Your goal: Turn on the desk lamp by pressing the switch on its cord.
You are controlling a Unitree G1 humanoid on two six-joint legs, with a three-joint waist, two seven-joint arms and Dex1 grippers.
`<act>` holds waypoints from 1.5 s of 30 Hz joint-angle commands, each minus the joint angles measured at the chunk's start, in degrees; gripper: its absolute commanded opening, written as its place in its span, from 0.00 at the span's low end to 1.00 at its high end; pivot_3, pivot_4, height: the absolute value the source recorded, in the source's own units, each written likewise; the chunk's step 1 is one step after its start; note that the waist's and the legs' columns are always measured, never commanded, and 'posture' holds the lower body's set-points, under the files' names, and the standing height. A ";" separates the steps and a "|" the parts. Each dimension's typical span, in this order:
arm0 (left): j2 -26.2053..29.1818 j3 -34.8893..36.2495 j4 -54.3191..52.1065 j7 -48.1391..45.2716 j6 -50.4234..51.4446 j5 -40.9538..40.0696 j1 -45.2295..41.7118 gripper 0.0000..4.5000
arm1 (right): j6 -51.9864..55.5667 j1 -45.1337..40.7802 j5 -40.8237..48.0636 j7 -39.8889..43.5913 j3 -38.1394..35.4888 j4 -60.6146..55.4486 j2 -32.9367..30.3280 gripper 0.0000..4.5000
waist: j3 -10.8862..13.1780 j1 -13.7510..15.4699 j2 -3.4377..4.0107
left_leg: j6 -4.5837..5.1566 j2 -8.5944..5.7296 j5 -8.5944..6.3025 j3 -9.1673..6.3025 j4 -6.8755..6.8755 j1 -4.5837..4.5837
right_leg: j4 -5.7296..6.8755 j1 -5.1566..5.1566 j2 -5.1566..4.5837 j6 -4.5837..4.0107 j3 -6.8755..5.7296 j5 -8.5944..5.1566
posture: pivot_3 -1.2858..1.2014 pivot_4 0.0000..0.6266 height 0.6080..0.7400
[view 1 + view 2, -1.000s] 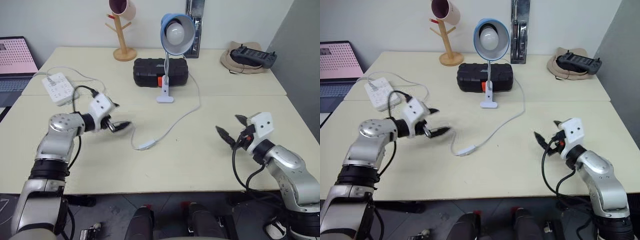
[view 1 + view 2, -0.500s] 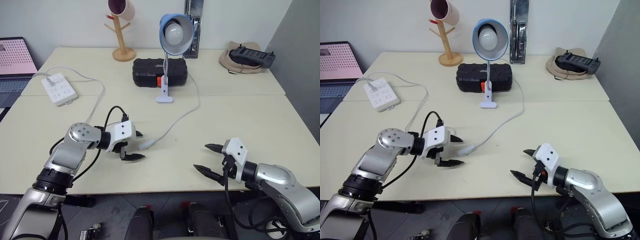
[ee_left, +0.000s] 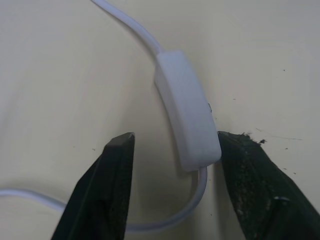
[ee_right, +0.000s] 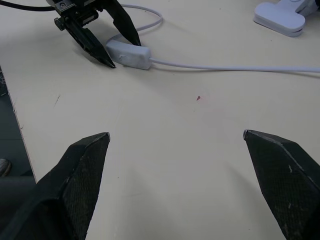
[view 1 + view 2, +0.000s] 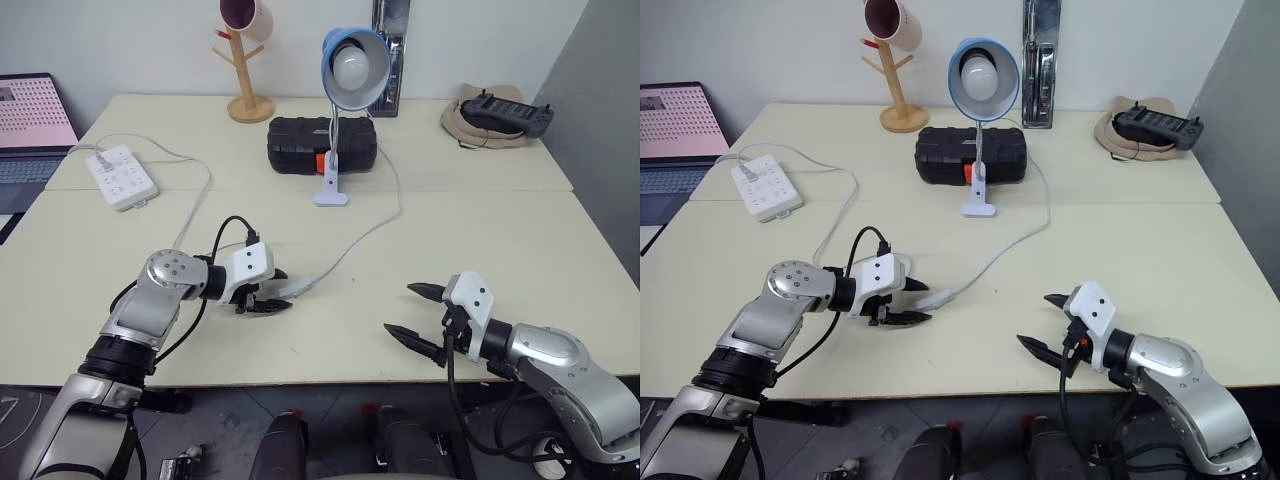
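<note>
The desk lamp, with a light-blue shade and white bulb, stands on its white base at the table's back middle. Its cord curves forward to the switch, a flat white oblong lying on the table. My left gripper is down at the switch with its fingers on either side of the near end. In the left wrist view one finger touches the switch and the other finger stands apart from it. My right gripper hovers wide open and empty near the front edge, right of the switch.
A white power strip lies at the back left, its own cable running toward my left arm. A black case sits behind the lamp base. A wooden mug tree, a laptop and a hat with a controller line the back.
My left gripper has come down and to the right onto the switch, and its fingers have narrowed around it. My right gripper has drawn in toward the front edge and to the left, still wide open.
</note>
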 commanded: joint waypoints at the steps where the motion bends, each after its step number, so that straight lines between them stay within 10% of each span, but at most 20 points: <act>1: 0.25 0.53 0.51 0.24 -1.18 0.56 -0.23 0.42 | -0.20 -0.69 0.85 -0.13 -1.40 -1.26 -0.08 1.00 | 0.00 0.00 0.00 | 0.00 0.00 0.00 0.00 0.00 0.00 | 0.00 0.00 0.00 0.00 0.00 0.00 | 0.52 0.24 1.00; 8: 0.34 0.23 0.80 -0.07 -1.88 0.82 0.18 0.09 | 0.24 -1.94 1.29 -0.36 -2.35 -0.60 0.11 1.00 | 0.00 0.00 0.00 | 0.00 0.00 0.00 0.00 0.00 0.01 | 0.01 0.00 0.00 0.00 0.00 0.00 | 0.52 0.24 1.00; 16: -0.60 0.98 1.54 -0.47 2.04 -1.32 -0.67 0.09 | 1.49 -1.95 2.82 -1.38 -3.48 -0.53 0.93 1.00 | 0.00 -0.01 0.00 | 0.00 0.00 0.00 0.00 0.00 0.02 | 0.02 0.00 0.00 0.00 0.01 0.00 | 0.52 0.24 1.00; 20: -5.95 8.57 -5.33 1.23 41.69 -20.83 -8.32 0.09 | 8.16 -3.21 13.29 -5.96 -9.36 1.01 7.39 1.00 | 0.03 0.20 -0.06 | 0.00 -0.01 0.00 -0.14 0.08 -0.08 | 0.03 0.03 0.01 0.00 -0.12 0.00 | 0.52 0.24 1.00; 26: -9.01 15.18 -8.92 3.17 66.58 -35.55 -13.73 0.09 | 19.96 -6.83 33.60 -16.72 -16.11 4.60 16.89 1.00 | 0.03 -0.71 -0.03 | 0.00 -0.02 0.00 -0.19 -0.02 -0.04 | 0.04 0.01 0.01 -0.02 -0.10 -0.01 | 0.52 0.24 1.00; 36: -11.89 20.66 -12.62 7.86 79.08 -47.05 -14.57 0.09 | 25.11 -15.48 74.75 -31.29 -17.27 12.82 14.69 1.00 | 0.08 -1.21 0.04 | 0.01 0.04 0.01 -0.20 -0.03 -0.01 | 0.07 0.00 0.06 -0.08 -0.10 -0.01 | 0.52 0.24 1.00; 45: -13.84 23.73 -14.21 12.09 82.98 -52.90 -14.93 0.09 | 24.55 -19.96 77.04 -32.44 -10.37 14.38 11.11 1.00 | 0.07 -1.17 0.04 | 0.01 0.02 0.00 -0.18 -0.03 -0.03 | 0.03 -0.01 0.05 -0.06 -0.09 -0.02 | 0.52 0.24 1.00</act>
